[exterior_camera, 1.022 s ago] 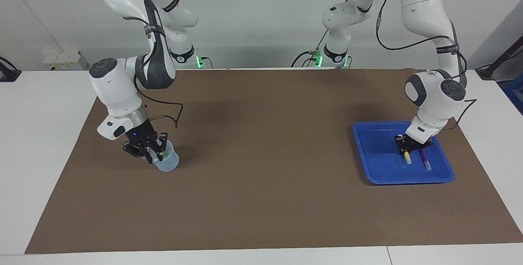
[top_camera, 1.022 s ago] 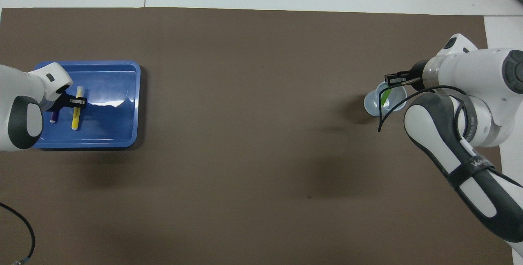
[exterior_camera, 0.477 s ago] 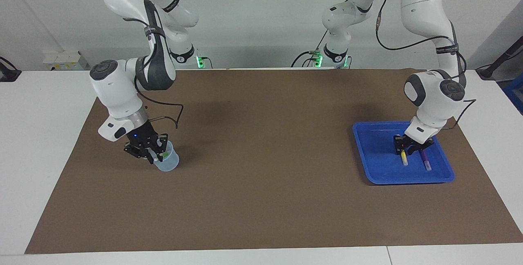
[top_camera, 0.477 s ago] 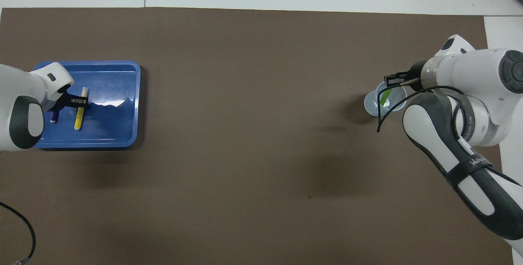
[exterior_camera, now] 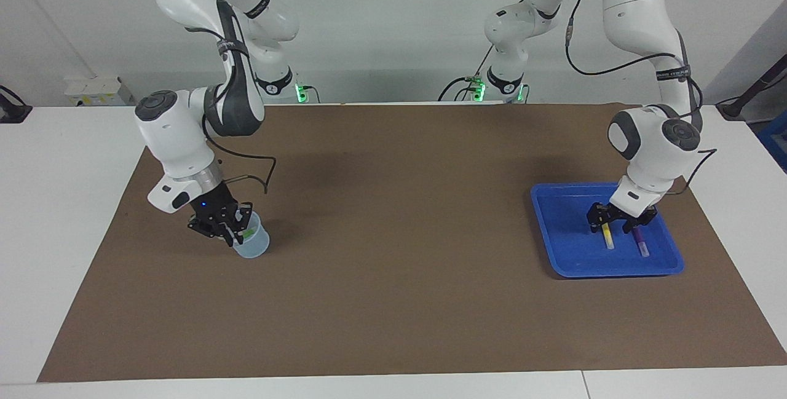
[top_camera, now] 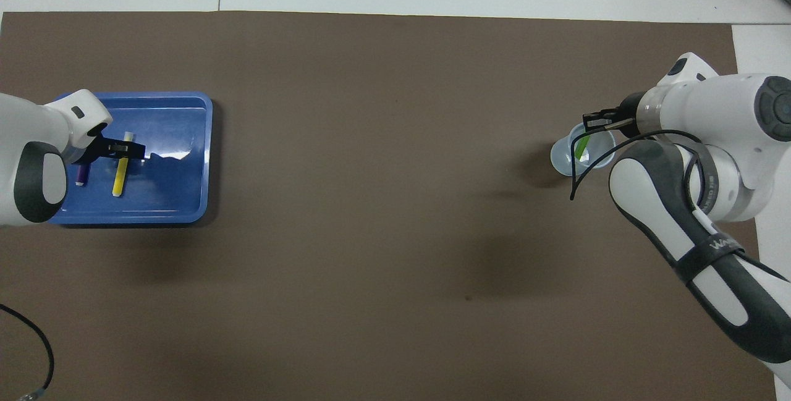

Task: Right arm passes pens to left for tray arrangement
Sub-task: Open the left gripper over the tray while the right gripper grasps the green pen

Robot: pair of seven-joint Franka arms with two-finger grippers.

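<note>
Fingers of the left gripper (exterior_camera: 618, 224) had spread wide since a second before, when they were closed on the yellow pen (exterior_camera: 607, 239). That pen now lay free on the floor of the blue tray (exterior_camera: 565, 227), under the gripper, which hung low over it. The purple pen (exterior_camera: 640, 244) lay just beside it, roughly parallel and unmoved, toward the left arm's end of the worktop (exterior_camera: 61, 202).

At the right arm's end, the right gripper (exterior_camera: 232, 232) was still drawing its fingers together. They were dipped into the translucent cup (exterior_camera: 253, 246) and closing on the top of the green pen (exterior_camera: 247, 234), which stood tilted inside.

Tray and cup rested well apart on a brown mat (exterior_camera: 399, 233) covering most of the white worktop. A plain pale wall (exterior_camera: 399, 18) rose past the arms' bases.
</note>
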